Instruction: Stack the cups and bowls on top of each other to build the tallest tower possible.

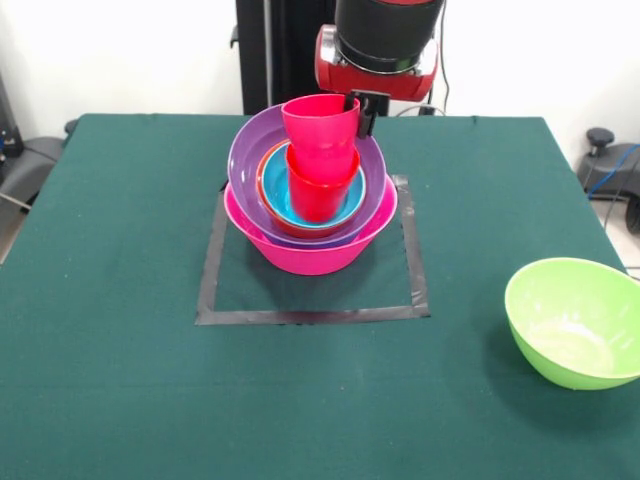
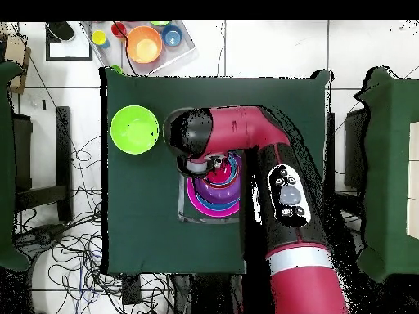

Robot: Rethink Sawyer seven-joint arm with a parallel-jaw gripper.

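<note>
The big lime green bowl [image 1: 575,322] sat nearest the front camera, well apart from the tower [image 1: 310,205] and off to the side of it, close to the edge of the bench [image 1: 110,380]. It stood the right way up and held nothing.

A square of grey tape [image 1: 310,316] was stuck on the green cloth, and the tower stood inside it, toward the far side of the square. The large pink bowl [image 1: 310,255] was at the bottom. A purple bowl [image 1: 250,150] leaned inside it, with its rim tipped up at the back. An orange bowl [image 1: 268,200] and a blue bowl [image 1: 340,210] sat nested inside the purple one. A red cup [image 1: 320,195] stood in the blue bowl, and a pink-red cup [image 1: 320,125] sat on top of it, mouth up.

Just behind the top cup was the hand [image 1: 365,110], hanging from the red and black arm [image 1: 385,45]. One dark finger showed right beside the rim of the pink-red cup. I had told the hand to close.

Past the bench, seen from overhead, a tray [image 2: 184,51] on the floor held more small bowls.
</note>
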